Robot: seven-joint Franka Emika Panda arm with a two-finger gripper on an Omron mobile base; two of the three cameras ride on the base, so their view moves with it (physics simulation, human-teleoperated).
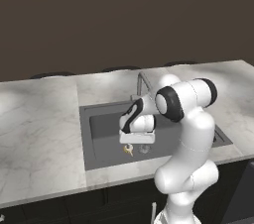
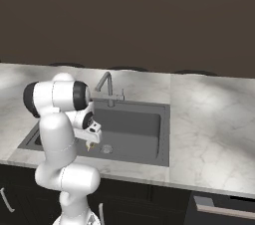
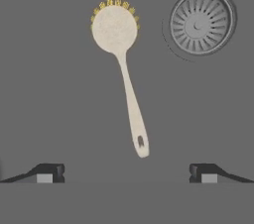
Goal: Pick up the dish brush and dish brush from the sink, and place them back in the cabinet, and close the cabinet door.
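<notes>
Cream plastic makes up the long-handled dish brush with the round pale head and yellow bristles (image 3: 124, 69), which lies flat on the floor of the dark grey rectangular recessed sink (image 1: 101, 124). In the hand view its handle end points toward the end effector (image 3: 127, 173) and its head lies away from it, just beside the round ribbed metal drain (image 3: 201, 22). The end effector hangs directly above the brush with its two dark fingertips (image 3: 47, 172) spread wide, one on each side of the handle, holding nothing. The white arm bends forward over the front edge of the pale marble counter (image 1: 39, 134), its hand pointing straight down into the basin. Behind the basin stands the slim grey metal faucet (image 2: 106, 85).
</notes>
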